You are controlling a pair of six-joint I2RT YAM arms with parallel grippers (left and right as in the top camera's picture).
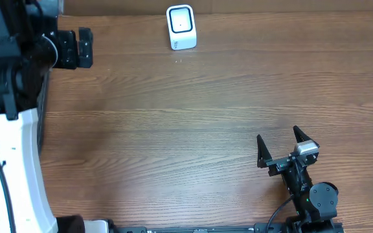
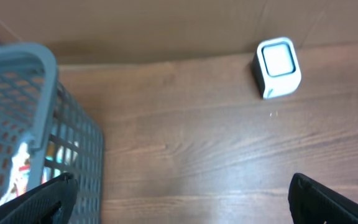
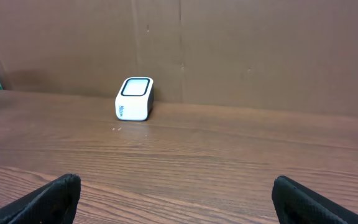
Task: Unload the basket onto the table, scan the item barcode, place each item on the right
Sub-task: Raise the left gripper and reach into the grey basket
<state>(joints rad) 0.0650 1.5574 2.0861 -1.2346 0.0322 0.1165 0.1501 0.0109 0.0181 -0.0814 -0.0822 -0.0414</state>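
A small white barcode scanner with a dark window stands at the far middle of the wooden table, also seen in the left wrist view and the right wrist view. A grey mesh basket sits at the far left, and white and red packaging of an item shows through its wall; no barcode is visible. My left gripper hovers open beside the basket, holding nothing. My right gripper rests open at the near right, empty, pointing toward the scanner.
A brown cardboard wall runs behind the scanner along the table's far edge. The left arm's white and black body covers the table's left side in the overhead view. Bare wood lies between the right gripper and the scanner.
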